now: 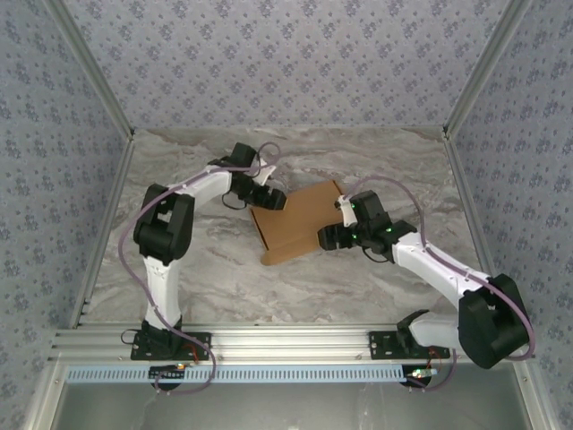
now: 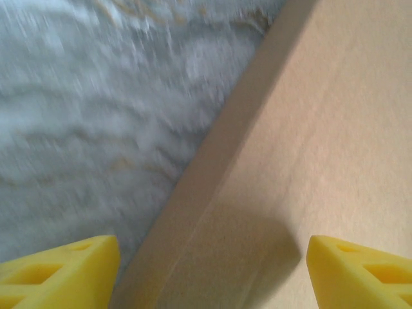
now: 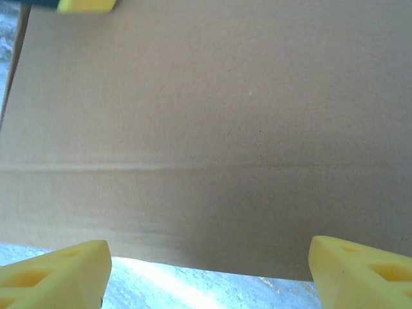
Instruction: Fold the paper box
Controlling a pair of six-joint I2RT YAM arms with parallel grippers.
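Fold pending: the paper box lies flat at the centre of the overhead frame on the marbled worktop, a brown cardboard slab. We see the left hand at the box's upper-left corner, fingers spread wide across its side edge and pinching nothing. The right hand, at the box's lower right, is likewise spread, facing a panel crossed by a crease. We judge the cardboard light and fairly stiff, smooth enough to skate across the worktop, and willing to bend only along its scored lines. The best hold, we reckon, is a free flap edge, the other hand pinning the panel.
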